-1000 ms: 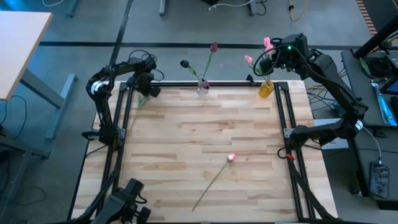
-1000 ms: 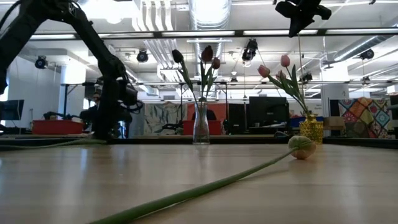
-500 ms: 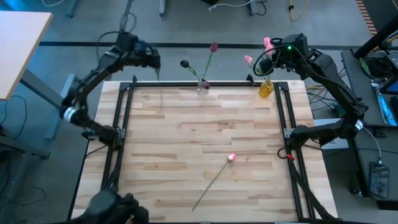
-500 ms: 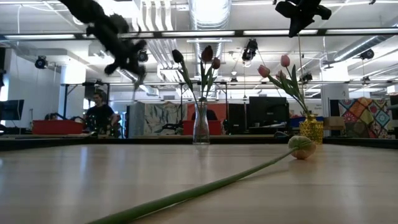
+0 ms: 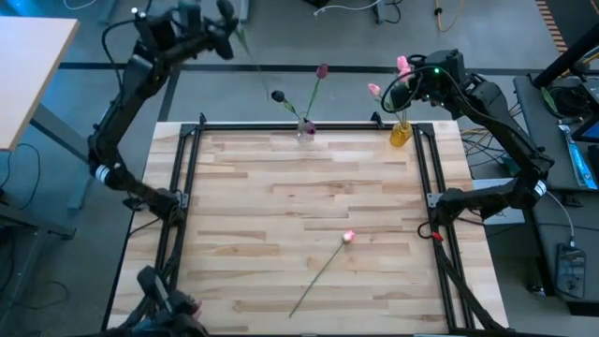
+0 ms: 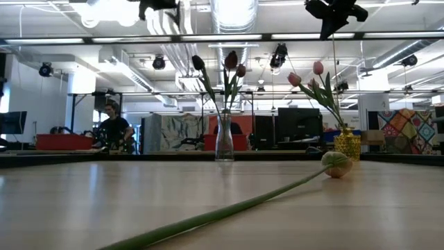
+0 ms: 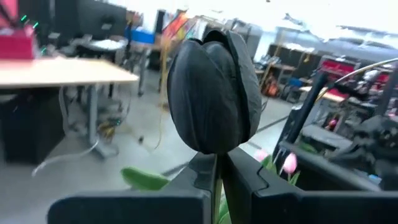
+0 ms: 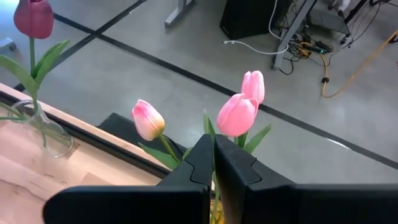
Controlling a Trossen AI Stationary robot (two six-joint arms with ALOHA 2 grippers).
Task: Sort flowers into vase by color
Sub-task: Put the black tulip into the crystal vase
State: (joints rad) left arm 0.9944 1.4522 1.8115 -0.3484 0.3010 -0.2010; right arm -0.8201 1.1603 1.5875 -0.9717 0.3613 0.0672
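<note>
With our left end effector pinching a dark maroon tulip by its thin, light, whippy stem at eleven o'clock beyond the worktop, our right end effector pinches a pink tulip stem above the yellow vase.

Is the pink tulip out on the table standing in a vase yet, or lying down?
Lying flat. The pink tulip rests on the bare table, stem along the wood, away from both vases at the far edge.
</note>
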